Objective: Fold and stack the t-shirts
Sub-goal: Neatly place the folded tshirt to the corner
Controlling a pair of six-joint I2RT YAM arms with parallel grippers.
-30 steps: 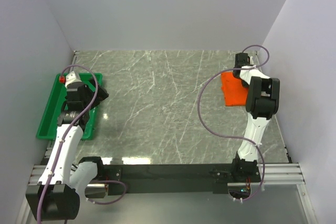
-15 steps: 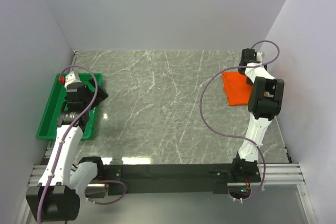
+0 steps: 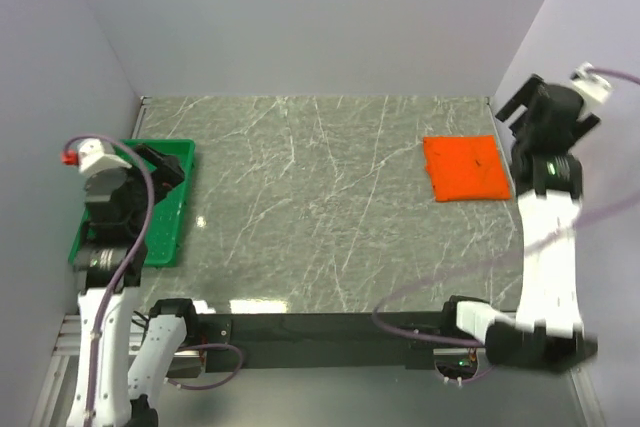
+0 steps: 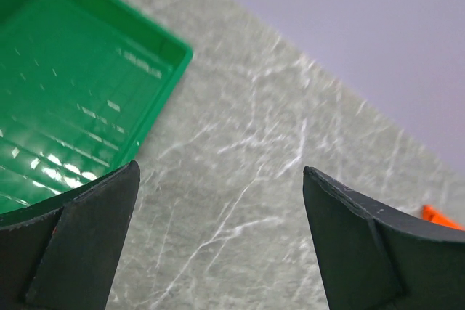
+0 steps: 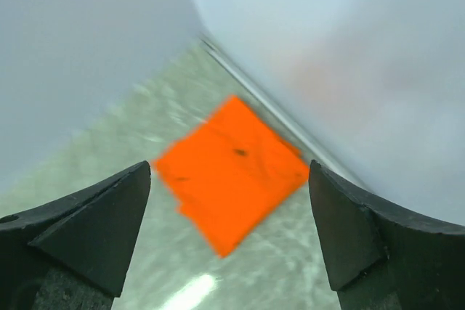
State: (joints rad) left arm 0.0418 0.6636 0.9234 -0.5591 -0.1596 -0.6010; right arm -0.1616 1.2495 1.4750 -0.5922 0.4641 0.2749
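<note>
The t-shirt (image 3: 466,168) lies folded as a flat orange rectangle on the marble table at the far right; it also shows in the right wrist view (image 5: 231,170) and as a sliver at the edge of the left wrist view (image 4: 440,217). My right gripper (image 3: 519,106) is raised high beside the right wall, clear of the cloth, jaws wide open and empty (image 5: 229,205). On the left, my left gripper (image 3: 165,164) hangs raised over the green tray, also open and empty (image 4: 219,208).
A green plastic tray (image 3: 98,209) sits at the table's left edge, with nothing in it where it shows (image 4: 65,99). White walls close in the table at the left, back and right. The arm bases and a black rail run along the near edge.
My right gripper opened, let go of the folded t-shirt and lifted away up and to the right. My left arm rose and drew back toward the left.
</note>
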